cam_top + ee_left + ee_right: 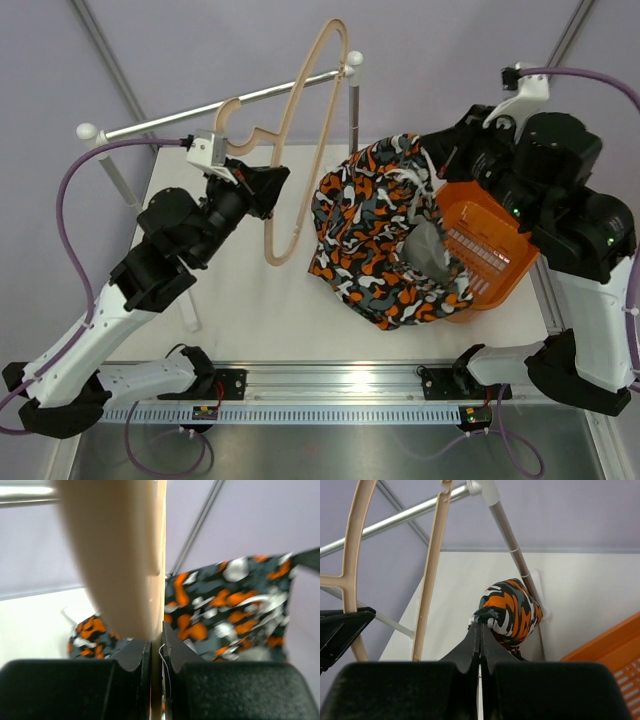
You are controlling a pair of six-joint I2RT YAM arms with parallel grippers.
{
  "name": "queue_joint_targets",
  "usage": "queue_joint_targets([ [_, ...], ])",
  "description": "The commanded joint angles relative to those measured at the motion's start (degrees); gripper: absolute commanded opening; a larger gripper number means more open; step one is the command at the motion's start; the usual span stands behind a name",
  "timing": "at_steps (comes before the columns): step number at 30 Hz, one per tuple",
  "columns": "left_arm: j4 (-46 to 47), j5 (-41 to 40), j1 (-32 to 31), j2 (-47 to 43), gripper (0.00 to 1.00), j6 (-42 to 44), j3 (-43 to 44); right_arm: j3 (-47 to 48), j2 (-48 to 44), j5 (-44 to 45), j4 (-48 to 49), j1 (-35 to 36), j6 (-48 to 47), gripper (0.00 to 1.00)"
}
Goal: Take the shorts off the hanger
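The pale beige hanger [309, 120] stands tilted beside the metal rail. My left gripper [268, 183] is shut on one of its bars, which fills the left wrist view [125, 555] between the jaws [158, 645]. The camouflage shorts [372, 240] lie apart from the hanger, to its right, hanging in the air from my right gripper, in front of the orange basket [495, 255]. My right gripper [435, 165] is shut on a bunched fold of the shorts [512, 611], pinched at the tips [480, 624]. The hanger [432, 570] shows bare in the right wrist view, and the shorts [235, 605] in the left.
The white-capped metal rail [230, 104] on posts crosses the back of the table, its right post [354, 105] just behind the shorts. The basket rim [615, 647] sits low right in the right wrist view. The aluminium base rail [330, 380] runs along the near edge.
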Motion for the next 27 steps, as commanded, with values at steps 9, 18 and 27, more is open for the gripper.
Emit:
queue_joint_targets([
  [9, -7.0, -4.0, -0.2, -10.3, 0.0, 0.6, -6.2, 25.9, 6.2, 30.4, 7.1, 0.4, -16.2, 0.0],
  [18, -8.9, -3.2, -0.2, -12.5, 0.0, 0.9, -10.3, 22.8, 7.7, 52.0, 45.2, -2.9, -51.5, 0.0],
  [27, -9.5, -2.3, -0.2, -13.5, 0.0, 0.7, -12.0, 22.3, 8.0, 53.8, 50.1, -9.5, -54.9, 0.0],
])
